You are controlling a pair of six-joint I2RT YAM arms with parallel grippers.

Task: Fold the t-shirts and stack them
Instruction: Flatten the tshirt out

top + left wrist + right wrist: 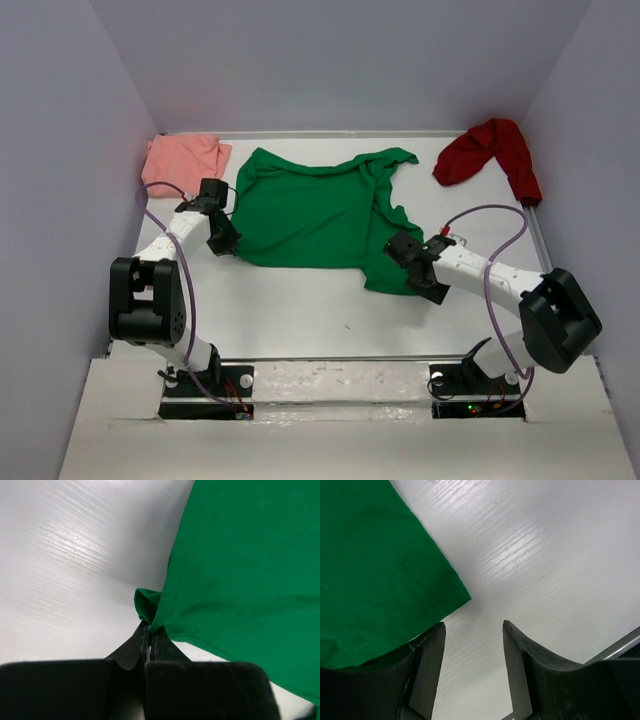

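The left gripper [149, 639] is pinching the green t-shirt [240, 555] hem, while the open, empty right gripper [473, 627] is straddling bare table [545, 555], risking a missed grasp

This looks like a robotics lab test cell, not a home. A bare white wood-grain tabletop [300, 320] is boxed in by plain pale grey walls [340, 60]. A white-and-black left robot arm [165, 235] and its matching right robot arm [480, 272] sit bolted on black base plates [205, 388] at the near edge, with looping purple cables [490, 207].
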